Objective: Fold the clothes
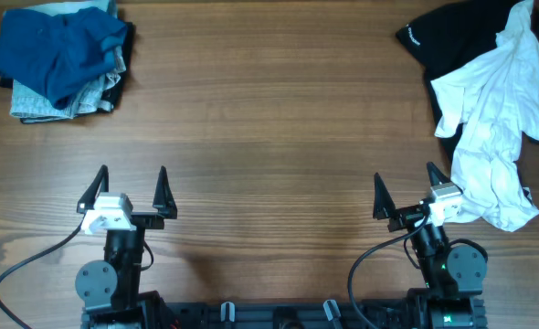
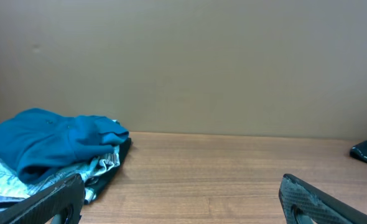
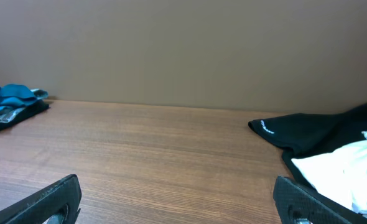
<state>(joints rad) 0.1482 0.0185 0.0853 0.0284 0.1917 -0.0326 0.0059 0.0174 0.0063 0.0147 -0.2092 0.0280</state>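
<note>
From the overhead camera, you have both arms parked at the near edge of the table (image 1: 269,119), with nothing in hand. The left gripper (image 1: 132,178) is spread wide and empty, and so is the right gripper (image 1: 404,181). A stack topped with a blue garment (image 1: 59,50) sits at the far left corner and looks already dealt with. A crumpled white shirt (image 1: 493,128) lies at the right edge, draped over a black garment (image 1: 452,37), and its near hem sits just beside your right gripper.

From the left wrist camera, you see both fingers (image 2: 46,202) apart with bare wood between them. The blue stack is far off to the left.

From the right wrist camera, the jaws are likewise parted, with the black garment and the white shirt ahead on the right.

My reading is that you are between garments, so the next job is to fetch one. Reach with the right arm for the white shirt, pinch a single layer near its edge, and drag it to the open middle. Then bring the left arm in to spread it flat.
</note>
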